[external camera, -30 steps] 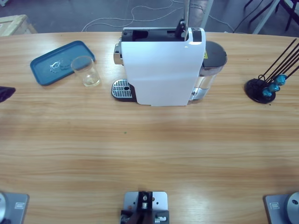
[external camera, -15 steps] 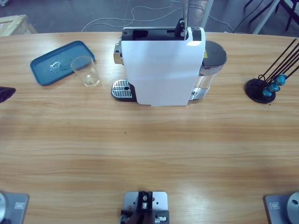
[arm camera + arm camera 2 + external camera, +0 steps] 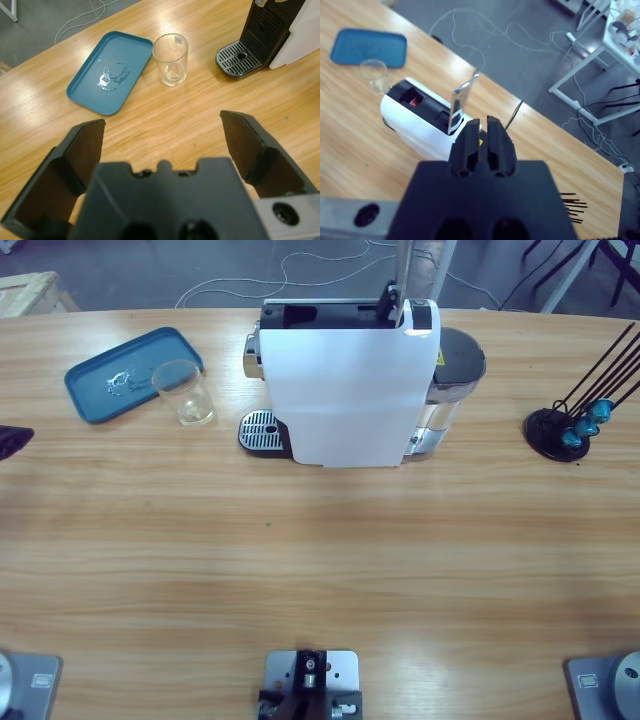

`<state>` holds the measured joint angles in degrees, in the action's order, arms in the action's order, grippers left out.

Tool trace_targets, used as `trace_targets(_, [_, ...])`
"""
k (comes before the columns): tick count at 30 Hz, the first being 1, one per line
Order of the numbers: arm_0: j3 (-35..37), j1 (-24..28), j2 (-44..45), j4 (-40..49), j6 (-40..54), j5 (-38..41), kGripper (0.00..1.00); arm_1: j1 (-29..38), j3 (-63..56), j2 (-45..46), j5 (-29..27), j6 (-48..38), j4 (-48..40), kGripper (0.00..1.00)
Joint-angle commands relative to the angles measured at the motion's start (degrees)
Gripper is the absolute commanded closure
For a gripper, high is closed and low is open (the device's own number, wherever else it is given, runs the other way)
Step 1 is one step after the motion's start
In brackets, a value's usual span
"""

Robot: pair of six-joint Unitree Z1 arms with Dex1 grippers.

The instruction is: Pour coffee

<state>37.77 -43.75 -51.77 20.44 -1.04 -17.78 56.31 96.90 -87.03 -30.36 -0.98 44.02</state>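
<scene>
Across the long wooden table (image 3: 320,560) the landmark is the white coffee machine (image 3: 345,385), which stands near the far edge at the middle, its lever (image 3: 460,107) raised and its top slot open. On the tray side of the machine its drip grate (image 3: 260,430) juts out, and just beyond that stands the clear glass (image 3: 184,393), upright, touching or just beside the corner of the blue tray (image 3: 125,375); the tray shows a few wet marks. Any coffee in the glass is no more than a faint pale trace at the bottom, hard to make out. Well apart on the machine's other side is a black capsule rack (image 3: 560,430) with blue capsules, close to the table's end. The left gripper (image 3: 162,132) hangs above bare wood with its jaws spread wide, holding nothing, the glass ahead of it and well apart. The right gripper (image 3: 483,130) is high above the machine, jaws pressed together on nothing. All the near half of the table, from the machine toward the front edge, lies open.
</scene>
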Motion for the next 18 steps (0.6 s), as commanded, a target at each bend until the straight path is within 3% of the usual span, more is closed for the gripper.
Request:
trace_targets(1, [-2.3,-0.7,0.5,-0.6,0.7,0.5,0.018,0.4,-5.0,-1.5,-1.6,-1.3,-5.6,1.000])
trace_targets(9, [-2.4,-0.7,0.8,-0.3,0.7,0.5,0.018,0.4,-7.3,-13.3,-5.8,-5.0,-13.3,1.000])
trace_targets(14, [-2.4,-0.7,1.0,-0.3,0.7,0.5,0.018,0.4,-7.1,-14.6,-10.5,-6.1,-13.0,1.000])
trace_targets(18, [-2.4,-0.7,0.6,-0.5,0.7,0.6,0.018,0.4,-6.7,-14.3,-10.6,-5.9,-12.9,1.000])
